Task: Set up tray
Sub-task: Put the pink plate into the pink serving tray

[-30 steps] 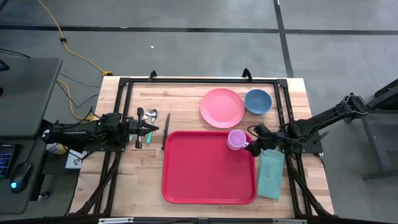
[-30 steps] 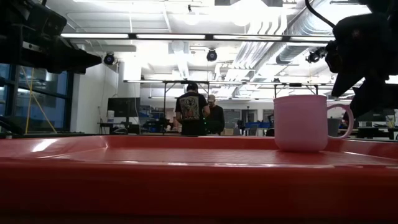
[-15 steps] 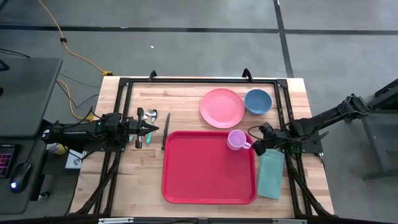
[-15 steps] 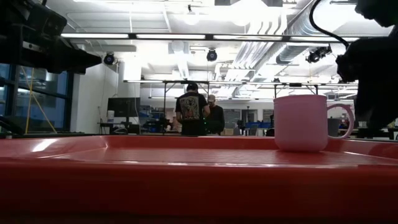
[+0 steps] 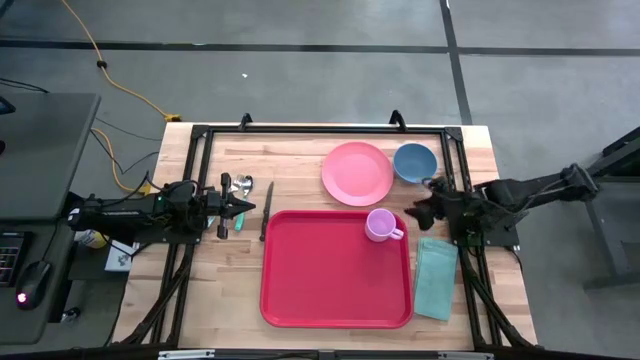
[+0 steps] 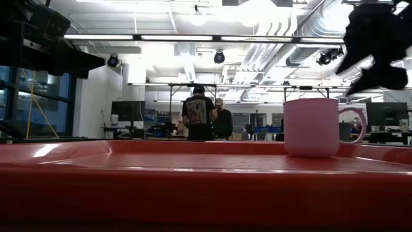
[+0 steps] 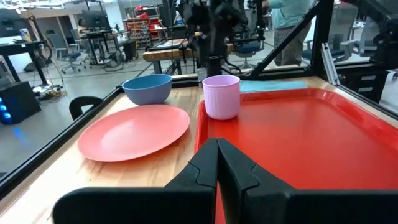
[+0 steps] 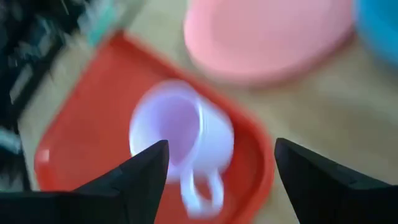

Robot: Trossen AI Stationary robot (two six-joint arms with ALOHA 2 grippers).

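The red tray (image 5: 330, 285) lies flat on the wooden table, near its front edge. A pale pink mug (image 5: 379, 224) stands upright on its base in the tray's far right corner, handle toward the right edge. My right gripper (image 8: 221, 146) hovers open above and to the right of the mug (image 8: 177, 140), touching nothing, fingers slanting down toward it. My left gripper (image 5: 245, 207) waits shut at the table's left side, level, pointing toward the tray (image 7: 323, 130).
A round pink plate (image 5: 357, 172) and a blue bowl (image 5: 414, 162) sit beyond the tray. A teal napkin (image 5: 436, 278) lies right of it. A knife (image 5: 268, 208) and more cutlery (image 5: 240, 185) lie at its left. People stand far off in the room.
My right gripper has drawn back from beside the mug's handle, rising and moving toward the table's far right, and it has tipped further down. The mug stays standing where it was in the tray.
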